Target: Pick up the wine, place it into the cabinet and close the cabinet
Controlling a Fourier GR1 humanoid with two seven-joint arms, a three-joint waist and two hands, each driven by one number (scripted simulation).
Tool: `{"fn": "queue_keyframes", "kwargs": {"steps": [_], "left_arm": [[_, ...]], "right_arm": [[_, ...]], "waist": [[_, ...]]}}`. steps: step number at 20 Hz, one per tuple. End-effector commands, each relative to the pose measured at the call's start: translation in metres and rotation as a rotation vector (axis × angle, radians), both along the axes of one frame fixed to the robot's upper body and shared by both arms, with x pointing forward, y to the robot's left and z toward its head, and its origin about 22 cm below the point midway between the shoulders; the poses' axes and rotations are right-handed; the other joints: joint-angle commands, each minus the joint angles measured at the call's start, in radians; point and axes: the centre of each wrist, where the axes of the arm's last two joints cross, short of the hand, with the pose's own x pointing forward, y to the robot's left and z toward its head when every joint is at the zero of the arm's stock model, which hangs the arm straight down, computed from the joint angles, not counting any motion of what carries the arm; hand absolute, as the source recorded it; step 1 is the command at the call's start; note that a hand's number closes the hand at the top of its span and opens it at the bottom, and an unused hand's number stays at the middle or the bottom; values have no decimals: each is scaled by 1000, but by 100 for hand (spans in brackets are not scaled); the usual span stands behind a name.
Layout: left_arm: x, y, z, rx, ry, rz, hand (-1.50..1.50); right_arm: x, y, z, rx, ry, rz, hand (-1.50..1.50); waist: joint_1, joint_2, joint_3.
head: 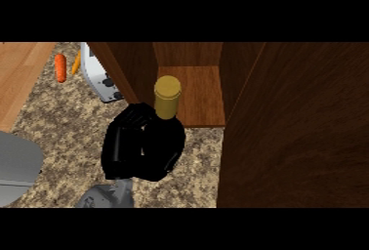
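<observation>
The black hand [137, 146] (which one, I could not tell) curled round the dark, gold-capped wine bottle [167, 100], holding it just before the open wooden cabinet's shelf [198, 93]. Picked up, then; placing and shutting the brown door [296, 122] remained.

We note a speckled stone counter [65, 122], a pale wooden board [22, 73] at upper left, a carrot [60, 67] and a white toaster [97, 73] behind.

A kitchen: speckled stone counter [65, 122], wooden cabinet [288, 122], toaster [97, 73] and carrots [60, 67].
</observation>
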Motion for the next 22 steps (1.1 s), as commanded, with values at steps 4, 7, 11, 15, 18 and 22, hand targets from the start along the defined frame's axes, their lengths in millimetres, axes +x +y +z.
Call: {"fn": "queue_keyframes", "kwargs": {"steps": [4, 7, 11, 15, 18, 22], "left_arm": [[21, -23, 2, 43, 46, 42, 150], [35, -30, 0, 74, 65, 55, 150], [55, -36, 0, 115, 76, 79, 150], [61, -49, -18, 123, 122, 78, 150], [55, -53, -36, 123, 144, 87, 150], [63, -48, -60, 140, 134, 94, 150]], "right_arm": [[-48, -16, 32, 46, -46, 81, -150], [-35, -13, 23, 72, -59, 47, -150], [-36, -16, 23, 65, -78, 45, -150], [-33, -16, 20, 85, -67, 57, -150], [-32, -18, 23, 56, -49, 71, -150], [-27, -9, 14, 64, -46, 73, -150]], "waist": [[-7, 2, 0], [-1, 4, 0], [-3, 3, 0], [-12, 5, 0], [-11, 7, -1], [-13, 8, -1]]}}
